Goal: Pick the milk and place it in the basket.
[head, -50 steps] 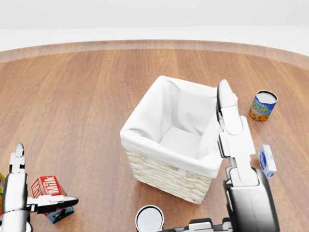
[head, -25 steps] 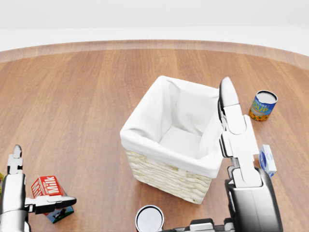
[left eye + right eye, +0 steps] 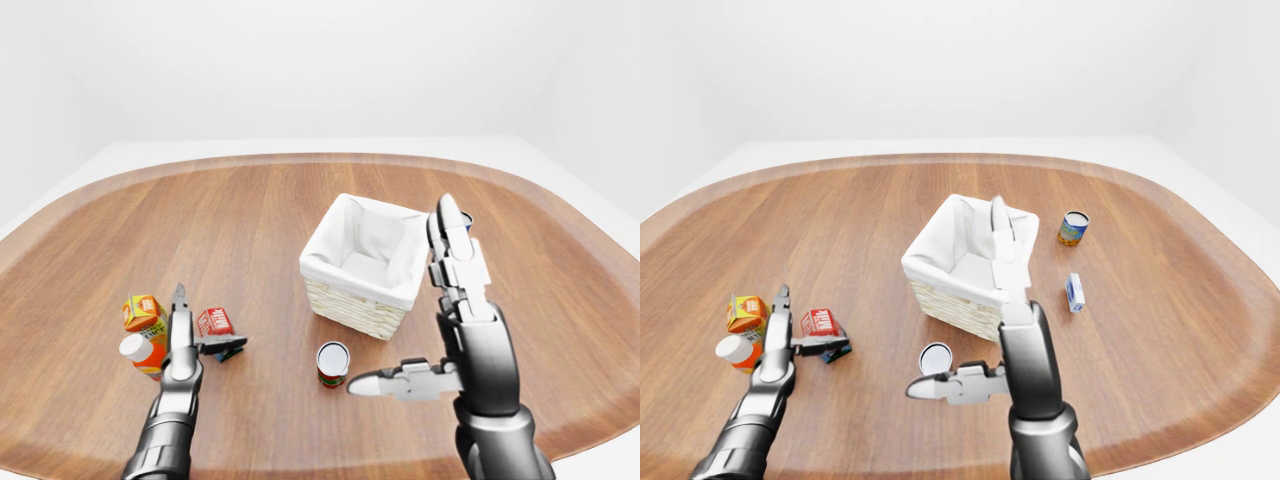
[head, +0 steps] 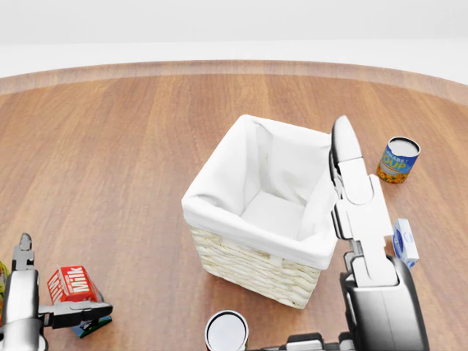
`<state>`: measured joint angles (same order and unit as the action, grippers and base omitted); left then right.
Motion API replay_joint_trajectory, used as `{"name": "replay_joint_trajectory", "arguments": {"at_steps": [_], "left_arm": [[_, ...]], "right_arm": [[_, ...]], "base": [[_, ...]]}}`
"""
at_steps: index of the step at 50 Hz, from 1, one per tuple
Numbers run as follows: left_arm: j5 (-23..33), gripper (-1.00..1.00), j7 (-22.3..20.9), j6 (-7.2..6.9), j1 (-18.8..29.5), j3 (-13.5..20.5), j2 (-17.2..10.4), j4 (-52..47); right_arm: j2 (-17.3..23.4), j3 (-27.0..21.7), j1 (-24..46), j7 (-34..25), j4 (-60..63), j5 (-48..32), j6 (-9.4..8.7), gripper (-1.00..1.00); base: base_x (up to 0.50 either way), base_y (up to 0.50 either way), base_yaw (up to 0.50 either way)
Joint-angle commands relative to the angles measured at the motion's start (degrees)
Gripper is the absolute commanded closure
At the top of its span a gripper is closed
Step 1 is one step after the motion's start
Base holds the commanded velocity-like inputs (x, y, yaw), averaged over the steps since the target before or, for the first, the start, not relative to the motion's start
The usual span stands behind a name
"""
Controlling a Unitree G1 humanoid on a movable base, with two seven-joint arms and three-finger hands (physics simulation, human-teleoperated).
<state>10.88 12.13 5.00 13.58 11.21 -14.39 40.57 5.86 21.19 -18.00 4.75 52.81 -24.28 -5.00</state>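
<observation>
The milk (image 4: 72, 284) is a small red carton lying on the wooden table at the lower left of the head view. My left hand (image 3: 211, 318) is open around it: one finger (image 4: 25, 257) stands upright to its left and the thumb (image 4: 79, 313) lies just below it. The fingers are not closed on it. The basket (image 4: 248, 267) is wicker with a white cloth lining and stands at the table's middle with nothing in it. My right hand (image 3: 405, 300) is open and held up beside the basket's right side, fingers (image 4: 351, 183) pointing up.
A soup can (image 4: 398, 159) and a small blue-white box (image 4: 404, 243) lie right of the basket. An open tin can (image 4: 227, 330) stands below the basket. An orange carton (image 3: 143, 312) and a white-capped bottle (image 3: 138, 350) sit left of the milk.
My left hand has slid down in the head view, its thumb now lower under the milk. The milk, basket and right hand have hardly moved.
</observation>
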Motion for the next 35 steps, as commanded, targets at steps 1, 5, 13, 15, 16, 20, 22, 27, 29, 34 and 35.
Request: {"name": "replay_joint_trajectory", "arguments": {"at_steps": [1,5,13,15,16,20,22,27,29,34,35], "left_arm": [[-0.95,-1.0,2.11,0.0,3.89,-0.82,-1.84,10.57],[-1.09,-1.0,2.55,0.0,4.56,-1.11,-2.1,12.49],[-1.11,-1.0,2.83,0.0,4.68,-1.46,-2.12,13.03],[-1.09,-1.0,2.93,0.0,4.77,-1.52,-2.1,13.23],[-1.11,-1.0,2.93,0.0,4.72,-1.55,-2.07,13.07],[-1.14,-1.0,2.67,0.0,4.85,-1.78,-1.98,13.59],[-3.47,-0.37,-1.07,0.0,5.03,-1.51,-1.74,13.85],[-3.69,1.0,-2.16,0.0,4.85,-1.58,-1.91,14.06],[-4.21,1.0,-2.75,0.0,4.67,-1.48,-1.81,13.68],[-4.16,1.0,-2.84,0.0,4.93,-1.57,-1.9,14.06],[-4.07,1.0,-2.77,0.0,5.02,-1.59,-1.93,14.36]], "right_arm": [[0.21,0.4,-0.15,0.24,0.1,-0.1,0.0,-1.0],[0.24,0.46,-0.14,0.24,0.19,-0.13,0.0,-1.0],[0.27,0.27,-0.22,0.19,0.33,0.08,0.0,-1.0],[0.29,0.11,-0.25,0.22,0.22,0.2,0.0,-1.0],[0.29,0.06,-0.24,0.21,0.17,0.27,0.0,-1.0],[0.18,-0.03,-0.17,0.11,0.37,0.16,0.0,-1.0],[0.15,-0.15,-0.16,0.04,0.35,0.28,0.0,-1.0],[0.05,-0.14,-0.05,0.07,0.11,0.23,0.0,-1.0],[0.02,-0.21,-0.01,0.09,-0.01,0.27,0.0,-1.0],[-0.05,-0.25,0.06,0.05,0.14,0.26,0.0,-1.0],[-0.06,-0.26,0.07,0.02,0.16,0.32,0.0,-1.0]], "base": [[0.0,0.0,0.0],[0.0,0.0,0.0],[0.0,0.0,0.0],[0.0,0.0,0.0],[0.0,0.0,0.0],[0.0,0.0,0.0],[0.0,0.0,0.0],[0.0,0.0,0.0],[0.0,0.0,0.0],[0.0,0.0,0.0],[0.0,0.0,0.0]]}}
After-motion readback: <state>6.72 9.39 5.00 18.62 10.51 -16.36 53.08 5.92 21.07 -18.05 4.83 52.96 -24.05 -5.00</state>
